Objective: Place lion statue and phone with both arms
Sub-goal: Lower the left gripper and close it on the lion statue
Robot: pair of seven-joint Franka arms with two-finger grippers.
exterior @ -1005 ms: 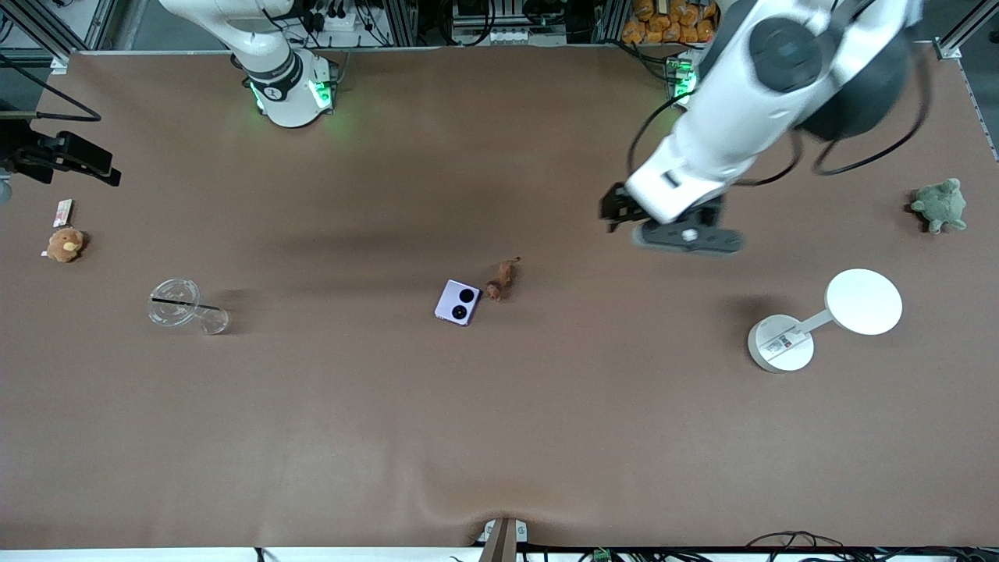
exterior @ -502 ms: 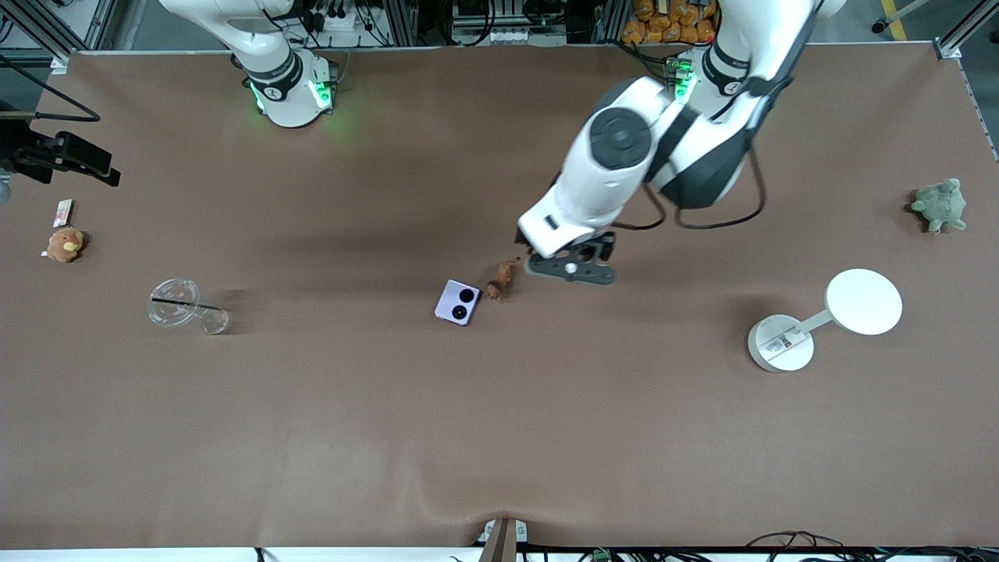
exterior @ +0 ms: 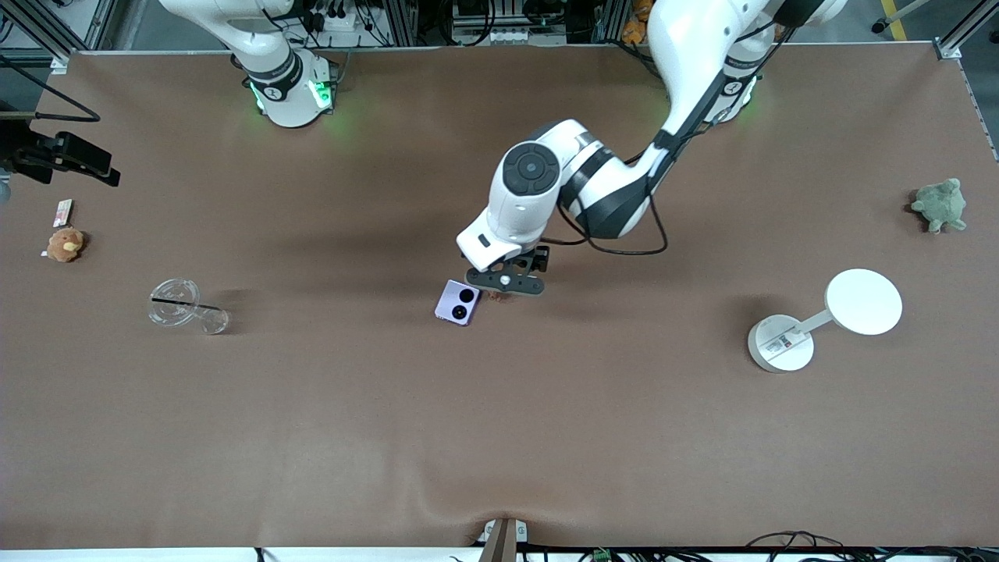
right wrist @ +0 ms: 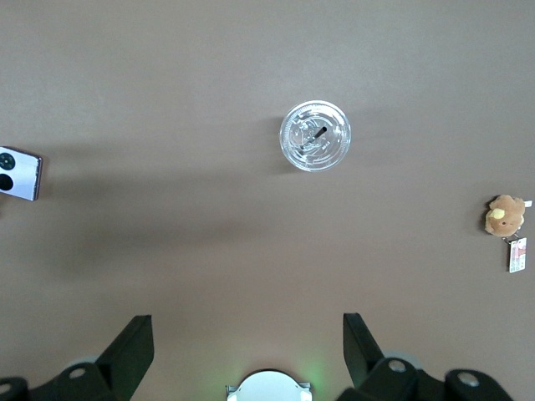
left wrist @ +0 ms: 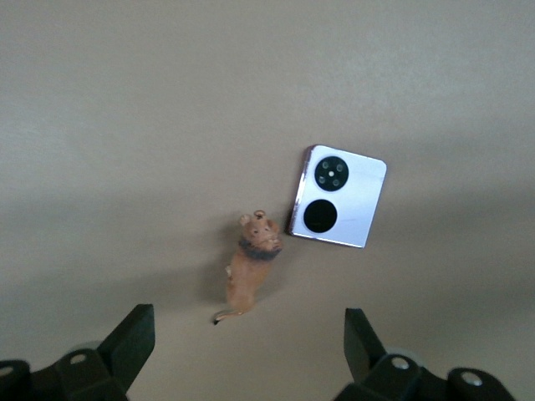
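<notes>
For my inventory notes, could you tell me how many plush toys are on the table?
2: an orange-brown plush toy at the right arm's end of the table, and a green plush turtle at the left arm's end.

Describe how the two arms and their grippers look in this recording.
Both arms are glossy white with dark grey round joint caps and black bands. The left arm trails black cables looping beside its wrist. Its left gripper is black, with two angular black fingers. The right arm's base glows green and bears a black ring. The right gripper has matching black fingers.
</notes>
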